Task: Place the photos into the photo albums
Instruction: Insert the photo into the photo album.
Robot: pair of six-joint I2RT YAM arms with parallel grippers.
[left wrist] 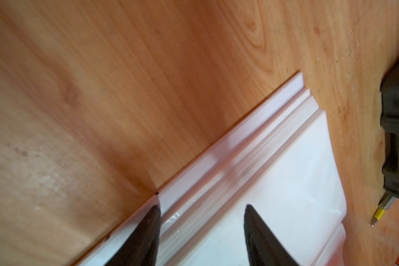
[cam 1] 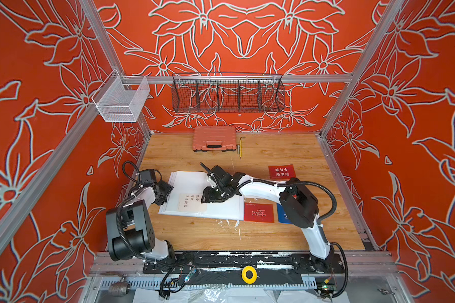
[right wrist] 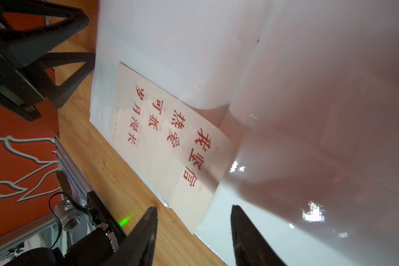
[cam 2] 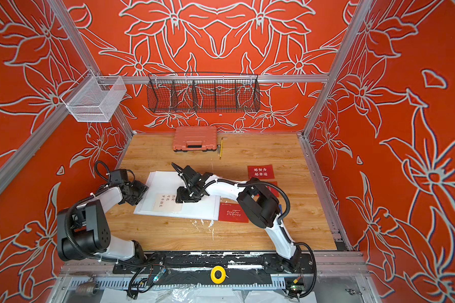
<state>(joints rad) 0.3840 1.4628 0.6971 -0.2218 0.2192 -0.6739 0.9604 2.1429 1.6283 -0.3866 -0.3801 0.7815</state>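
The album lies open mid-table. My left gripper sits over its outer edge, jaws apart and gripping nothing, so I judge the book may slide if a page drags. The white card lies on the left page, seemingly part-tucked under a sleeve. My right gripper hovers beside it, open and empty; a clumsy nudge could crease it or pull it out.
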